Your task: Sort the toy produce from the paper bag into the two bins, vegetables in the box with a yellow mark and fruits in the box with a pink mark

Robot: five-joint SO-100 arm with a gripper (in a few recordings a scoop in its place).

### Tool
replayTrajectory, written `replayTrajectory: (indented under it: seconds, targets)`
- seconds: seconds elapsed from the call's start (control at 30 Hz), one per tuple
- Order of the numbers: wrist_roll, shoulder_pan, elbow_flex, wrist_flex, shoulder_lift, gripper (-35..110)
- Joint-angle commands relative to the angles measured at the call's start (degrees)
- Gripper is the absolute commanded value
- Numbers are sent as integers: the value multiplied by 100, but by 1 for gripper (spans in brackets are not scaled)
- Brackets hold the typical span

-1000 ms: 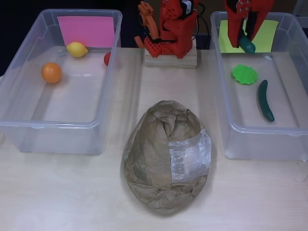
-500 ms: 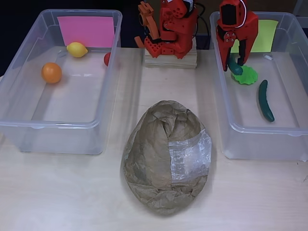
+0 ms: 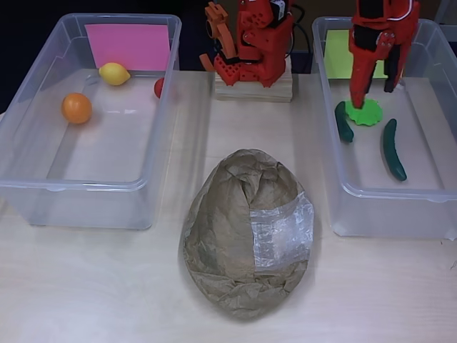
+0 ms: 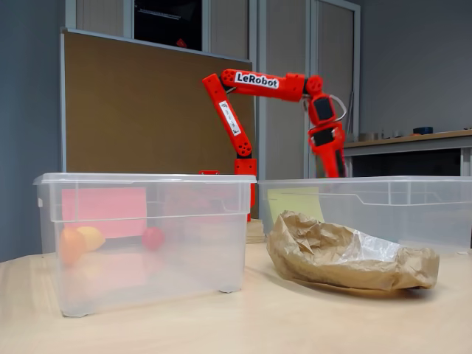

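Since half a second ago the small green vegetable (image 3: 344,121) has left the fingers and now lies on the floor of the right-hand bin (image 3: 432,193) in the overhead view, just left of the green leafy piece (image 3: 365,112). The gripper (image 3: 373,84) has come down and shifted right; its two red fingers stand apart with nothing between them, hanging over the leafy piece. A longer dark green cucumber (image 3: 392,149) lies to the right of these, apart from both. The yellow mark (image 3: 337,53) sits at the far end of this bin, partly hidden by the arm.

The left-hand bin (image 3: 28,143) carries the pink mark (image 3: 127,45) and holds a lemon (image 3: 114,73), an orange (image 3: 76,108) and a small red fruit (image 3: 158,87) against its right wall. Between the bins, nearer the camera, the crumpled paper bag (image 3: 246,232) lies on the table (image 3: 107,286), with a patch of clear tape on it. In the fixed view the arm (image 4: 258,81) reaches down behind the right bin's wall.
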Motion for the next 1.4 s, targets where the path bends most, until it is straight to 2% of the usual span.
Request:
replayTrajectory:
  seconds: [0.0,0.13,0.3,0.43,0.57,0.83,0.97,1.1,1.27,1.37]
  targets:
    - [-2127,457,-1239,220,-229,15]
    - [-3929,1187,-1617,35,-211,5]
    - [-5071,2558,-589,-598,457,0]
    - [-5590,3709,958,-1898,1213,0]
    - [-5634,4649,2276,-2707,1784,0]
    - [-6293,5467,4860,-4403,3437,1]
    - [-6609,5432,5722,-4403,4579,3]
    - [-6750,5484,6311,-3814,5607,3]
    - [-6750,5493,6311,-3111,5836,0]
    - [-7409,5414,6311,-2672,5977,0]
